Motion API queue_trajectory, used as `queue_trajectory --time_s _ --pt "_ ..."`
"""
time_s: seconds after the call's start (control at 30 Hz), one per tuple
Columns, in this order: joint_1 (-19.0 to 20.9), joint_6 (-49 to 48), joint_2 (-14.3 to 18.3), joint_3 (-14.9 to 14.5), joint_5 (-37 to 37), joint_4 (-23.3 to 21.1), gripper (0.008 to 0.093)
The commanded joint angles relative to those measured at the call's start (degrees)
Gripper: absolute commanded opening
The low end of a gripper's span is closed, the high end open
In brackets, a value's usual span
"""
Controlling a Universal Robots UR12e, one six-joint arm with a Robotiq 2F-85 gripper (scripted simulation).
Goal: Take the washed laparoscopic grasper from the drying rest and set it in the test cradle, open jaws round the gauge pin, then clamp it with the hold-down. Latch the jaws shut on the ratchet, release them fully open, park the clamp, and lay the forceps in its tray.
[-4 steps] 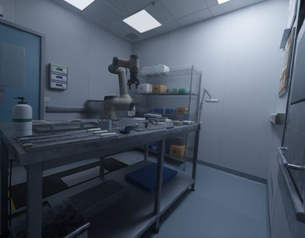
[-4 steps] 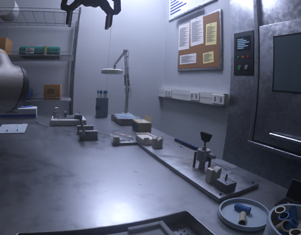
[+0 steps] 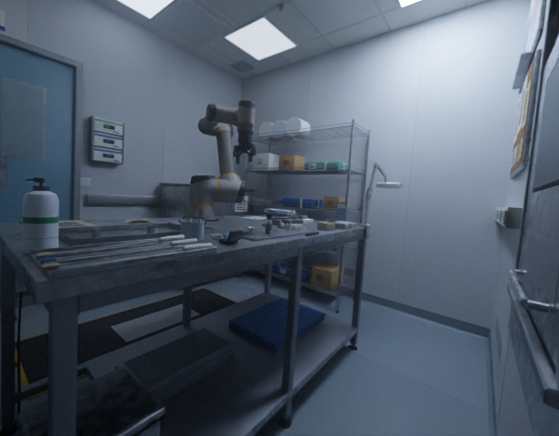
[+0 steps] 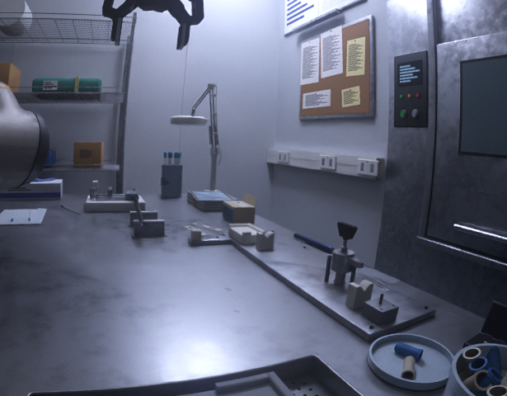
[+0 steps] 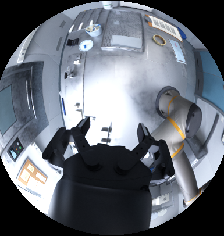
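Observation:
The laparoscopic grasper (image 4: pixel 139 213) lies across two grey blocks of the drying rest (image 4: pixel 148 228) at the far part of the bench, well below my gripper (image 4: pixel 149 32). The gripper (image 5: pixel 113 132) hangs high above the bench, open and empty. The test cradle plate (image 4: pixel 330 283) runs along the right side of the bench. It carries V-blocks (image 4: pixel 358 294), the gauge pin block (image 4: pixel 380 310) and the black-handled hold-down clamp (image 4: pixel 344 255). The perforated tray (image 5: pixel 123 30) lies at the near end of the bench.
A round dish (image 4: pixel 409 360) with two small sleeves and a tub of sleeves (image 4: pixel 485 371) stand near the cradle's near end. A wire shelf (image 3: pixel 312 173) stands behind the bench. A lamp (image 4: pixel 204 128), a tube holder (image 4: pixel 171 177) and small boxes (image 4: pixel 238 211) crowd the far end.

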Motion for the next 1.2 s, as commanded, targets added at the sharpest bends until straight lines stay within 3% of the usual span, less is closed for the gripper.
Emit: queue_trajectory --time_s 0.0,0.43,1.17 --pt "0.0 0.0 0.0 -0.1 0.0 0.0 0.0934" --pt "0.0 0.0 0.0 -0.1 0.0 0.0 0.0934" --pt "0.0 0.0 0.0 -0.1 0.0 0.0 0.0494"
